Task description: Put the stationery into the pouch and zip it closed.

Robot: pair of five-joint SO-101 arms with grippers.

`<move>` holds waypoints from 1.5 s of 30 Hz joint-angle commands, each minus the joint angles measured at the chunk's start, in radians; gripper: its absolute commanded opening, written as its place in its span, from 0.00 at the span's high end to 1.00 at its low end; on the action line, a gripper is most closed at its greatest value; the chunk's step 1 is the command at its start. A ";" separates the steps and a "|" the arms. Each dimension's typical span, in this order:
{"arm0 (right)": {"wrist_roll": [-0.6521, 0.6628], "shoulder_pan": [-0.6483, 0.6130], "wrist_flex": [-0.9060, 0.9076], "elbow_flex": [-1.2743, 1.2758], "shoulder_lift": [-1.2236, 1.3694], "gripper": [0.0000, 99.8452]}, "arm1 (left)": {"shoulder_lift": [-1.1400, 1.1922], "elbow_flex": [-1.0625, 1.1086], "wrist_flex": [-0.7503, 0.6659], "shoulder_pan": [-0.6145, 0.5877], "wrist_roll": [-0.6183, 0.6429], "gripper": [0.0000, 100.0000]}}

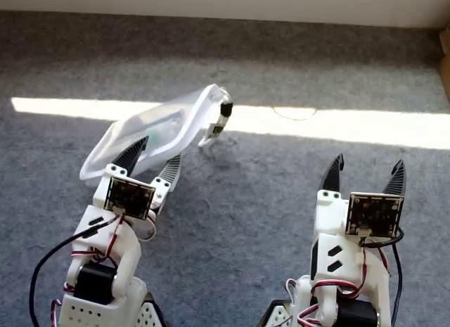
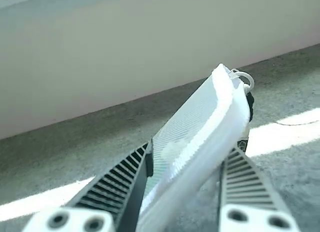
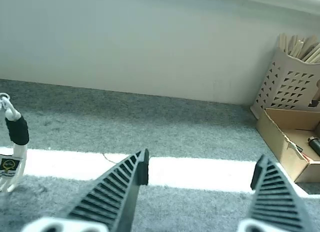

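Observation:
A translucent white mesh pouch (image 1: 151,130) is held up off the grey carpet, tilted, with its far end pointing away from the arms. My left gripper (image 1: 150,162) is part open around the pouch's near edge; in the left wrist view the pouch (image 2: 200,137) runs between the black fingers (image 2: 115,184). A white ring pull and a black tab (image 1: 225,110) hang at the pouch's far corner, also seen as the black tab (image 3: 17,129) at the edge of the right wrist view. My right gripper (image 1: 365,174) stands open over bare carpet, holding nothing.
A bright band of sunlight (image 1: 337,124) crosses the carpet. A pale wall (image 1: 225,0) runs along the back. Far to the right stand a perforated beige basket (image 3: 290,77) and an open cardboard box (image 3: 290,142).

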 commanded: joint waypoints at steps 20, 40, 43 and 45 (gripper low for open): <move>0.002 -0.007 -0.104 -0.016 -0.004 0.93 | -0.010 -0.539 0.522 0.068 0.117 0.85; -0.216 -0.042 0.018 0.268 -0.005 0.93 | -0.010 -0.343 0.519 0.067 0.118 0.98; -0.218 -0.048 0.018 0.328 -0.005 0.93 | -0.010 -0.268 0.519 0.067 0.115 0.99; -0.218 -0.050 0.016 0.397 -0.005 0.93 | -0.010 -0.194 0.519 0.067 0.115 0.99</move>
